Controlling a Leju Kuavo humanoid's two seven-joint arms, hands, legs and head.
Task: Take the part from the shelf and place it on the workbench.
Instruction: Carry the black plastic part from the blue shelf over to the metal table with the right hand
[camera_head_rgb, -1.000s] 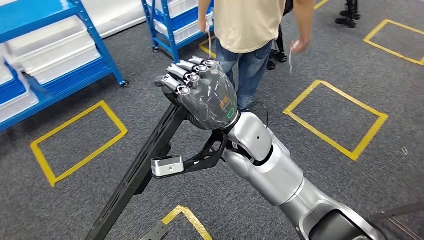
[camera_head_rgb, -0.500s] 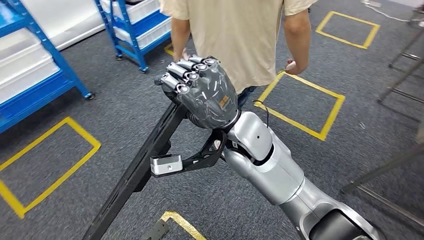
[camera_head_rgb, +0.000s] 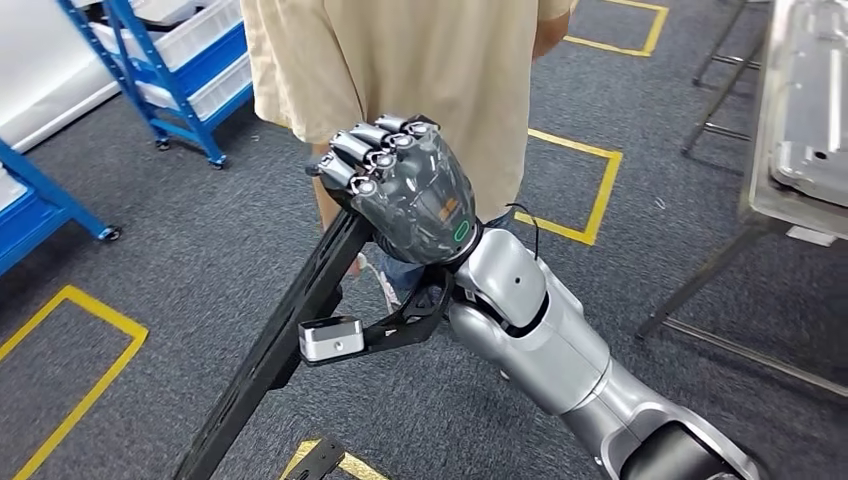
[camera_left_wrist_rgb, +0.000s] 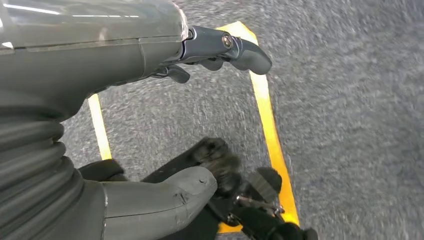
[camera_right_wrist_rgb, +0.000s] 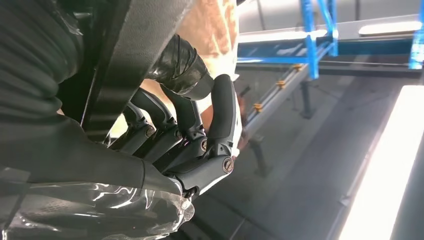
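The right hand (camera_head_rgb: 405, 185) gripped the upper end of the long black part (camera_head_rgb: 275, 350), fingers curled around it, above the grey carpet (camera_head_rgb: 200, 230). The left hand (camera_left_wrist_rgb: 125, 60) hung over the floor, fingers apart, holding nothing. A person (camera_head_rgb: 420, 70) stood just beyond; the bench (camera_head_rgb: 800, 100) lay at right.
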